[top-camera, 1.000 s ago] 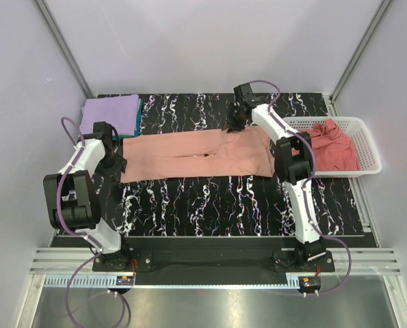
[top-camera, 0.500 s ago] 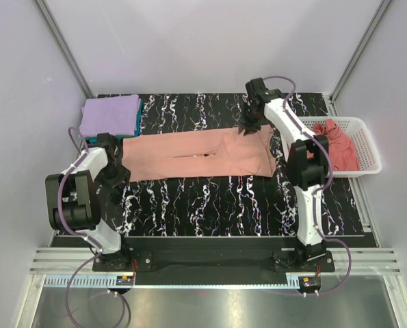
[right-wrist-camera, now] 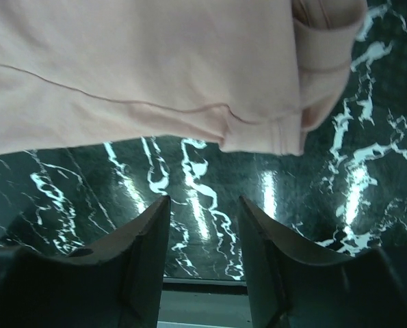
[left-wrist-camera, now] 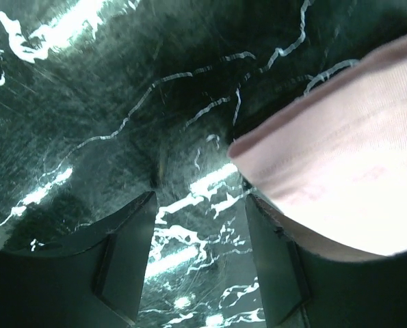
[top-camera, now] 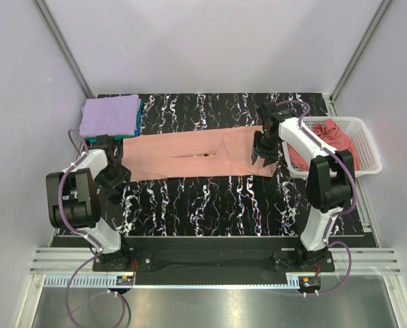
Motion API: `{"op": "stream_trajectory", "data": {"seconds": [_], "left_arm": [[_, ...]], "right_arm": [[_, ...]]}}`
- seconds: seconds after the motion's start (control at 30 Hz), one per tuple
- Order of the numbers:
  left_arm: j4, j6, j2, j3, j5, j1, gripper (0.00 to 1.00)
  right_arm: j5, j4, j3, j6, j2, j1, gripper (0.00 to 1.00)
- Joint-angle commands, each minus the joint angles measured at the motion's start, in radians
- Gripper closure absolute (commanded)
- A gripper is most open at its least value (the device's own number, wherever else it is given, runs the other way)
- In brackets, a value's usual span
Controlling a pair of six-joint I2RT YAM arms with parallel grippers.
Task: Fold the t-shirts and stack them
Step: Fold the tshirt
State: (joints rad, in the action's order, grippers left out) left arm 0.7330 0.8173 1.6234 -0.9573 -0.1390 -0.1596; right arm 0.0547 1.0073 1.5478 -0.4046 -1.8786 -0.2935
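Locate the salmon-pink t-shirt (top-camera: 196,154) at the middle of the black marbled table (top-camera: 210,201). It lies flat as a long strip folded lengthwise and runs left to right, with its right end just short of the white basket (top-camera: 364,137). Check the left gripper (top-camera: 115,171) at the near left corner of this strip. In the left wrist view its fingers (left-wrist-camera: 128,253) stand spread with only bare table between them. The shirt's corner lies beside the right-hand finger in that view, but you cannot tell whether cloth and finger touch. Check the right gripper (top-camera: 261,154) over the right end of the strip. In the right wrist view its fingers (right-wrist-camera: 265,260) are likewise parted and grip nothing. The near hem of the shirt lies just beyond the fingertips, and a folded sleeve shows at the upper right of that view. Neither gripper pinches any cloth. At the far left corner of the table, note the finished stack. A folded lavender-purple t-shirt (top-camera: 107,115) lies on top, and the teal t-shirt (top-camera: 138,117) beneath it shows only as a narrow edge along the stack's right side. The stack touches the salmon-pink strip. In the basket at the right edge of the table, a darker rose-pink t-shirt (top-camera: 334,137) lies crumpled and unfolded, partly hidden behind the right arm.
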Motion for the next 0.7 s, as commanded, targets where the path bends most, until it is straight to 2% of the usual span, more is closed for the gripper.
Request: {"op": "stream_trajectory", "data": {"seconds": [0.0, 0.13, 0.23, 0.27, 0.37, 0.47, 0.67], "left_arm": [[-0.066, 0.029, 0.007, -0.014, 0.004, -0.011, 0.4], [-0.055, 0.033, 0.061, -0.05, 0.009, -0.024, 0.49], [-0.027, 0.016, 0.11, -0.093, 0.003, -0.043, 0.69], [-0.015, 0.011, 0.119, -0.1, 0.001, -0.052, 0.82], [-0.009, -0.007, 0.115, -0.106, 0.001, -0.079, 1.0], [-0.011, -0.03, 0.087, -0.101, -0.005, -0.107, 1.0], [-0.001, -0.061, 0.076, -0.101, -0.01, -0.162, 1.0]], "right_arm": [[-0.049, -0.059, -0.089, -0.005, 0.102, 0.005, 0.48], [-0.076, -0.114, -0.14, -0.022, 0.085, 0.014, 0.49], [-0.075, -0.105, -0.132, -0.031, 0.068, 0.014, 0.49], [-0.075, -0.104, -0.14, -0.033, 0.072, 0.014, 0.49], [-0.095, -0.122, -0.21, -0.054, 0.134, 0.016, 0.5], [-0.112, -0.163, -0.288, -0.089, 0.186, 0.016, 0.51], [-0.058, -0.266, -0.405, -0.19, 0.236, 0.016, 0.45]]}}
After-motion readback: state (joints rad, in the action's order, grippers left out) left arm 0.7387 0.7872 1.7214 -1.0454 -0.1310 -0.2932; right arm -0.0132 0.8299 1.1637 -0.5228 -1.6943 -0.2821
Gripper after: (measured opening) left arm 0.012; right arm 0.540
